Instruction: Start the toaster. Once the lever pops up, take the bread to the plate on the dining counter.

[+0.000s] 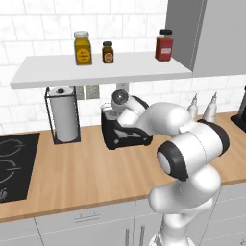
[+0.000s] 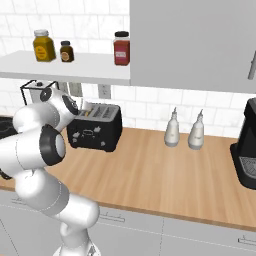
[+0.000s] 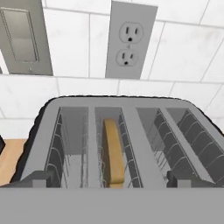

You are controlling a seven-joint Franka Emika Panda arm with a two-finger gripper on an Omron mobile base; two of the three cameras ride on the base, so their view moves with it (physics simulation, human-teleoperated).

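On the left of the left base view, a black cooktop [image 1: 12,166] is set into the wood worktop [image 1: 86,178], with a paper towel roll [image 1: 64,116] in its black stand beside it. The toaster [image 1: 126,136] stands at the back of the worktop against the tiled wall, its long side parallel to the wall, partly behind the arm. The right base view shows its front face with the white marks [image 2: 95,132], and, to the right, two white bottles [image 2: 172,129] and a black coffee machine [image 2: 248,152].

The hand view looks down into the slots: the bread [image 3: 113,153] stands on edge in a left-of-centre slot, sunk low, its long axis running front to back. A wall outlet [image 3: 130,40] sits above the toaster [image 3: 122,144].

The gripper [image 3: 111,180] hovers over the toaster; its tips stand well apart, holding nothing.

Three jars [image 1: 82,48] line the shelf above.
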